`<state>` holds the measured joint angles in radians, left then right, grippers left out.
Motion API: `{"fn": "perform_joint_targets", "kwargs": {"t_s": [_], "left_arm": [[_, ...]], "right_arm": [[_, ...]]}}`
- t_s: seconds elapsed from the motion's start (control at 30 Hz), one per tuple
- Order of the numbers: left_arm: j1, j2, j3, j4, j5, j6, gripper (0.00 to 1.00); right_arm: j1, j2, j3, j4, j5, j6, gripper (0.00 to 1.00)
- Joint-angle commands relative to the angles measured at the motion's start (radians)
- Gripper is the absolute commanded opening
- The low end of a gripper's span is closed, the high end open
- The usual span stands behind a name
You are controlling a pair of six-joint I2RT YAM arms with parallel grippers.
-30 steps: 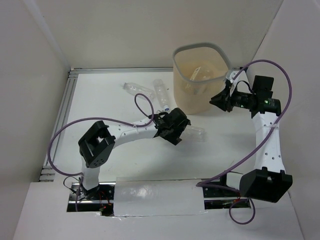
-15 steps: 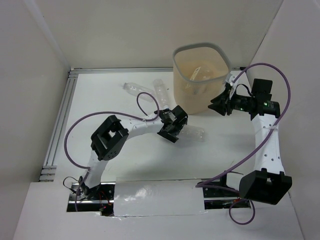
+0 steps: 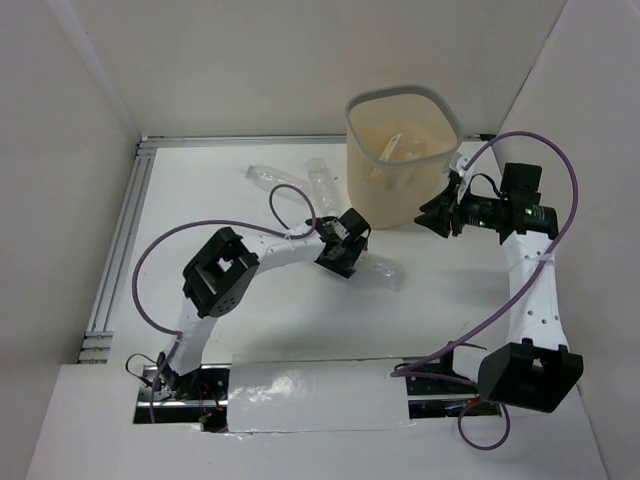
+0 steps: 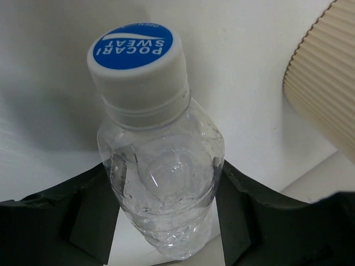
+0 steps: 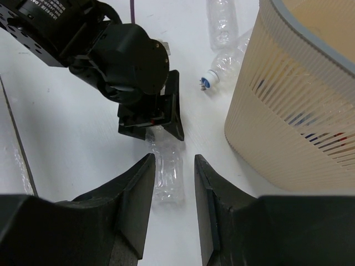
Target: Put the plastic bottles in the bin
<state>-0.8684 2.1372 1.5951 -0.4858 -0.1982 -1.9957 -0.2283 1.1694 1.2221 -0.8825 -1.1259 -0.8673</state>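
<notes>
The pick-up is in hand: the left gripper has its fingers clenched on the small clear plastic bottle, which lies on the white table near the tall beige perforated bin. The next move, I judge, is to release it again low over the table. The right gripper hovers with fingers parted, empty. The blue-topped white cap reads POCARI SWEAT.

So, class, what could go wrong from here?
The left fingers squeeze a crinkly clear bottle; it may buckle or slip out. The bin is tall, so a low carry could clip its rim. The right fingers hover open beside the bin, possibly in the way.
</notes>
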Motion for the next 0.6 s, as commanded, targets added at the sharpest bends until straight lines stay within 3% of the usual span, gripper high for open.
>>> {"fn": "perform_joint_targets", "kwargs": {"t_s": [0.0,0.1,0.17,0.27,0.3,0.33,0.37,0.4,0.43,0.57], "left_arm": [[0.003,-0.069,-0.099,-0.017,-0.001,-0.054,0.46],[-0.006,-0.209,-0.210,0.052,-0.041,0.056,0.32],[-0.006,-0.302,-0.297,0.121,-0.096,0.191,0.25],[-0.018,-0.501,-0.377,0.162,-0.154,0.399,0.20],[-0.018,-0.548,-0.389,0.174,-0.199,0.446,0.17],[-0.018,-0.635,-0.400,0.188,-0.225,0.493,0.15],[-0.018,-0.673,-0.414,0.206,-0.271,0.590,0.15],[-0.009,-0.709,-0.414,0.231,-0.289,0.645,0.12],[0.005,-0.738,-0.414,0.295,-0.306,0.699,0.11],[0.049,-0.798,-0.312,0.398,-0.348,0.886,0.06]], "right_arm": [[-0.006,-0.028,-0.003,-0.032,-0.028,-0.012,0.43],[-0.006,-0.008,-0.003,-0.140,-0.037,-0.160,0.49],[-0.006,0.001,-0.003,-0.261,-0.037,-0.327,0.68],[-0.006,0.001,-0.036,-0.282,0.017,-0.371,0.91],[-0.006,0.001,-0.058,-0.282,0.029,-0.371,0.87],[-0.006,0.001,-0.067,-0.265,0.040,-0.371,0.77],[-0.015,0.001,-0.076,-0.265,0.050,-0.371,0.60],[-0.016,0.001,-0.090,-0.265,0.051,-0.371,0.15],[-0.016,0.013,-0.090,-0.265,0.051,-0.371,0.00],[-0.025,0.024,-0.134,-0.244,0.063,-0.348,0.00]]}}
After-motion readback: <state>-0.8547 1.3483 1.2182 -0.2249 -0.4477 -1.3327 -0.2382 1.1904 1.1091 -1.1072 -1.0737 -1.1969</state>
